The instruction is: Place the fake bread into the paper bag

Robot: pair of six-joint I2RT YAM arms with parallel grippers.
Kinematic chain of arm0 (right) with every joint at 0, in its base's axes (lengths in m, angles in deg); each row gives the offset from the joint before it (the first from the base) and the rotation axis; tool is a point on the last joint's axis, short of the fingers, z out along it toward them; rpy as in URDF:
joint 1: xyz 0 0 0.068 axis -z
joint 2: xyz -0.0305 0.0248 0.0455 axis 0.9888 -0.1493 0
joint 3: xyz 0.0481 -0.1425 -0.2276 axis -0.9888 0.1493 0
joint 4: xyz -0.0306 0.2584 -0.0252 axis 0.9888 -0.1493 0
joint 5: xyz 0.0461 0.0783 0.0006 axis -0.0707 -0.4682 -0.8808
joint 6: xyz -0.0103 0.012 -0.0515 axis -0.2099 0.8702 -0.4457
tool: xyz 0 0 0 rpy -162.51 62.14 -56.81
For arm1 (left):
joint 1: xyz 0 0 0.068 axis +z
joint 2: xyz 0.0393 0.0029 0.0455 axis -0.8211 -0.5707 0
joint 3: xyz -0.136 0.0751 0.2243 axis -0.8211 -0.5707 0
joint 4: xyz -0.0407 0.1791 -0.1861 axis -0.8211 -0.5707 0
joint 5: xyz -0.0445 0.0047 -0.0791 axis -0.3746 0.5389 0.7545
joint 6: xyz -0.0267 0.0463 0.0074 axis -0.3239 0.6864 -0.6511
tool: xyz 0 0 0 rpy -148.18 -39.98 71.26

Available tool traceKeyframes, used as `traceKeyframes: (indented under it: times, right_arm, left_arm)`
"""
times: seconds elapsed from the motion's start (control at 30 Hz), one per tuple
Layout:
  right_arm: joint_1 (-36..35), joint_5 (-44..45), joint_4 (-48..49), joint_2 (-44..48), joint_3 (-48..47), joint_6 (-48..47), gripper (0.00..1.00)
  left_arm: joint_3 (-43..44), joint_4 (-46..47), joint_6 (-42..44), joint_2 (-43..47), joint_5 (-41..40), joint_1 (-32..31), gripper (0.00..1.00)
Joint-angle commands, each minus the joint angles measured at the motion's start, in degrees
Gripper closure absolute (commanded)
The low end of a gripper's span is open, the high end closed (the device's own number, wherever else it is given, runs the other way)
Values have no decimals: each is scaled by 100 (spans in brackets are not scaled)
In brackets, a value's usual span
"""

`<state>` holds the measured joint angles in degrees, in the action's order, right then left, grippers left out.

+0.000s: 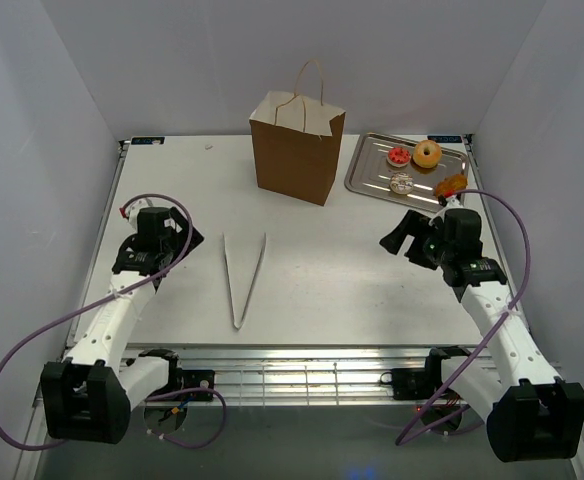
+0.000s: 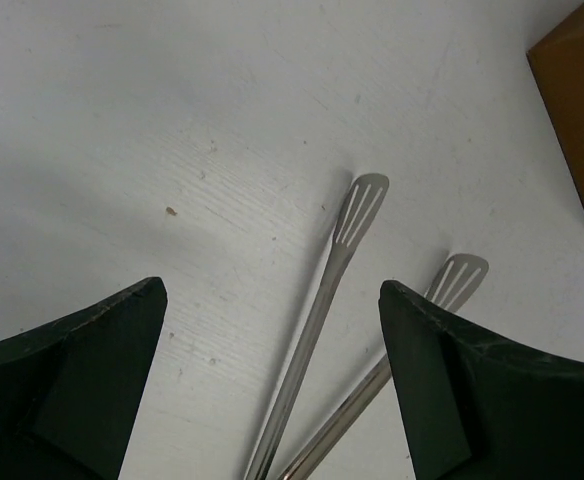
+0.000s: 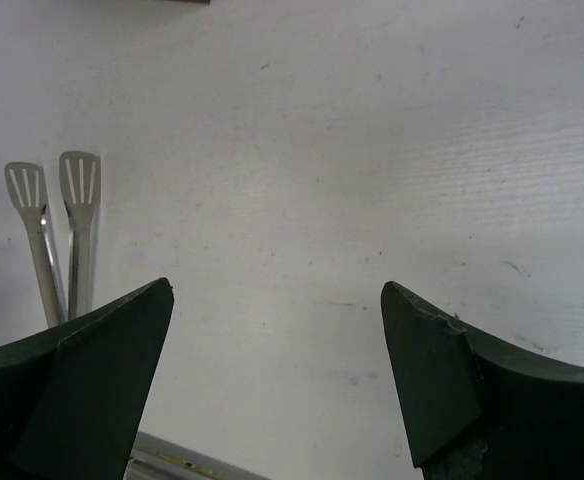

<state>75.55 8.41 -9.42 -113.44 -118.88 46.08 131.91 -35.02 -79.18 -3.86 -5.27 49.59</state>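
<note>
Toy bread (image 1: 399, 156) lies on the silver tray (image 1: 365, 178) at the far right of the white table (image 1: 352, 270). There is an orange donut (image 1: 427, 153), a red tart (image 1: 399, 156), a pale round one (image 1: 402, 183) and a brown bun (image 1: 453, 184) at the tray's right edge. All four are outside the paper bag (image 1: 296, 160). The bag stands up just left of the tray, with its top open and its handles up. Long tongs (image 2: 314, 330) lie flat on the table between the two arms, flat ends toward the bag. The left gripper (image 2: 272, 288) hangs left of the tongs, its fingers wide apart, holding nothing. The right gripper (image 3: 277, 287) hangs near the tray's front edge, also wide apart and holding nothing.
</note>
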Motion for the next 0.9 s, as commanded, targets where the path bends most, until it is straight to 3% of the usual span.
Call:
traceKeyframes:
  times: [0.0,0.07,0.13,0.27,0.6,0.87]
  right_arm:
    - [-20,-650,-334,-77,37,558,10]
    - [-28,-828,-377,-122,64,567,10]
    - [-28,-925,-518,-148,46,558,10]
    - [-177,-1040,-553,-43,-50,338,10]
    - [-608,-838,-738,-87,-463,-171,10]
    - [-802,-741,-738,-201,-552,-365,10]
  left_arm:
    - [-323,-79,226,620,957,77,2]
    - [-517,212,473,761,1949,69,2]
    - [-825,335,545,657,2260,-271,2]
    - [-650,46,193,297,990,-1433,2]
    - [-606,248,167,-538,678,-2041,2]
    - [-896,503,-124,-610,520,-2489,2]
